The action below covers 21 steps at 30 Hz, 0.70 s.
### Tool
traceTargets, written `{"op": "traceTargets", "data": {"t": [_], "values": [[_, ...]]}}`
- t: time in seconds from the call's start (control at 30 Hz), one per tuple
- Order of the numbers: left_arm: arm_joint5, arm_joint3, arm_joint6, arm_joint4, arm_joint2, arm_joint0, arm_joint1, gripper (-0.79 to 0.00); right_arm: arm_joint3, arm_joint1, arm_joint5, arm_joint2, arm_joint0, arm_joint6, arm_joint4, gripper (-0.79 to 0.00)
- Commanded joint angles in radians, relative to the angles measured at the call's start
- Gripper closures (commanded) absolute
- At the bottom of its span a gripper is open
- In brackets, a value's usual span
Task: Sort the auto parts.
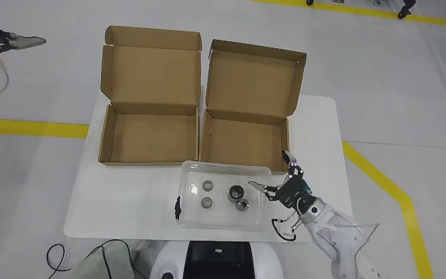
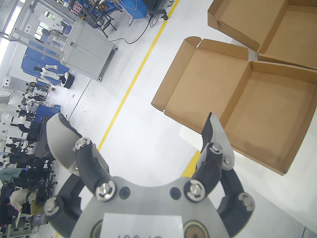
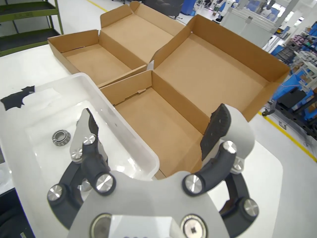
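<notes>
Claws both spread & empty: left claw far from tray, right claw at its rim. It should centre over a nearby ring w/o hitting wall.

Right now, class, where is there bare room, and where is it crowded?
Free: the left box floor, the right box floor, and the table left of the clear bin. Crowded: the bin's middle, four parts, right gripper at its end.

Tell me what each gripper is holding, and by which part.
Nothing is held. The right gripper has its jaws open and empty at one end of the clear tray; the left gripper is open and empty too.
</notes>
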Motion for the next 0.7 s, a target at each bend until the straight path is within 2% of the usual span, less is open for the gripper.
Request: {"op": "traceTargets", "data": {"t": [0.0, 0.1, 0.67], "values": [[0.000, 0.000, 0.000, 0.000, 0.000, 0.000, 0.000, -0.785, 0.019, 0.002, -0.024, -0.012, 0.015, -0.004, 0.000, -0.785], [0.000, 0.000, 0.000, 0.000, 0.000, 0.000, 0.000, -0.785, 0.053, 0.004, -0.057, -0.026, 0.038, -0.027, 0.031, -0.785], [0.000, 0.000, 0.000, 0.000, 0.000, 0.000, 0.000, -0.785, 0.053, 0.004, -0.057, -0.026, 0.038, -0.027, 0.031, -0.785]]}}
